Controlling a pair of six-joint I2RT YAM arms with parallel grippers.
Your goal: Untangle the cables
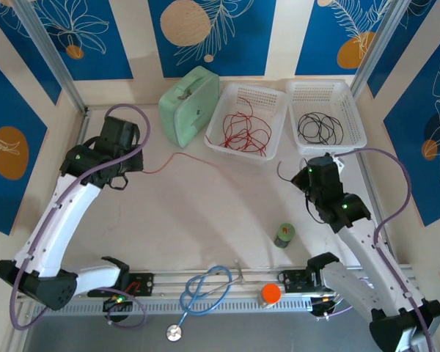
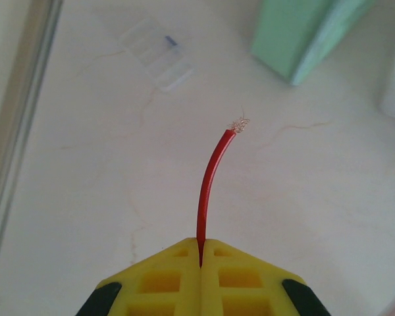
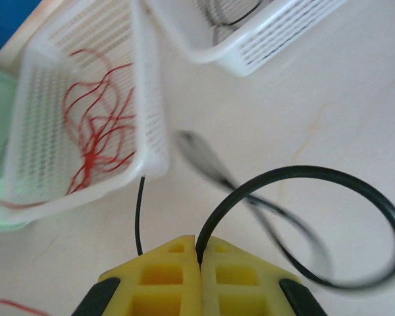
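Upper middle of the top view, the left-hand basket (image 1: 251,89) holds red cable (image 1: 242,133) coils and the right-hand basket (image 1: 319,84) holds black cable (image 1: 319,128) coils. The left gripper (image 2: 201,247) is clamped on the red cable's frayed end, which rises from its jaws. The right gripper (image 3: 199,249) pinches a black cable loop.

Glossy red cable (image 2: 209,178) (plastic-sheathed)

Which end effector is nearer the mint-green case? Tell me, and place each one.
Left. The left end effector, shut on the red cable, sits just near-left of the mint-green case. The right end effector, shut on the black cable, lies far to its right, past the basket.
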